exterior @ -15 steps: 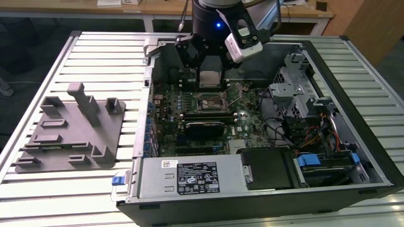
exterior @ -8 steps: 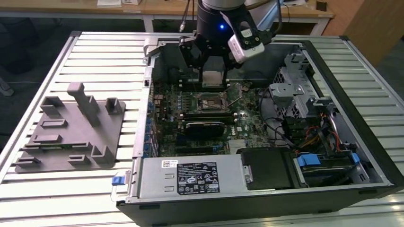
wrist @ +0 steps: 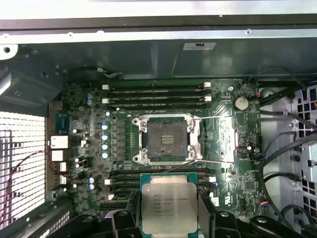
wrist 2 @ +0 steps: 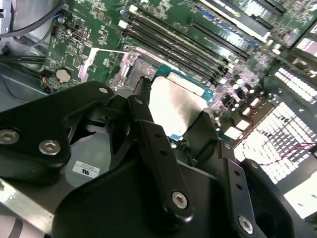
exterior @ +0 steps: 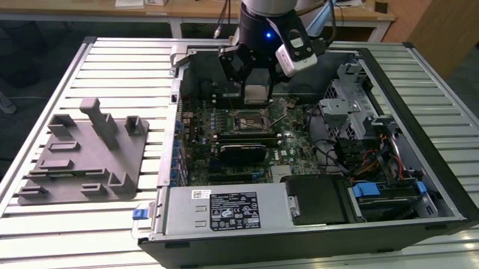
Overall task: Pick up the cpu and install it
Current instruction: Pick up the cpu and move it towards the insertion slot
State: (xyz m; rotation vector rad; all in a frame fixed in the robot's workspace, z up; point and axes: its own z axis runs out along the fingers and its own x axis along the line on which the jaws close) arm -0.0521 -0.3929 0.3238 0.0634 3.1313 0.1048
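Tool grips the cpu by 2 sides, up in the air near the empty socket.

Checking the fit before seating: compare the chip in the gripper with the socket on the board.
The chip is silvery with a green rim; the socket is dark inside a metal frame. The chip hangs clamped in the gripper above the board; the socket sits fixed on the board, empty. Both are square and look alike in outline.
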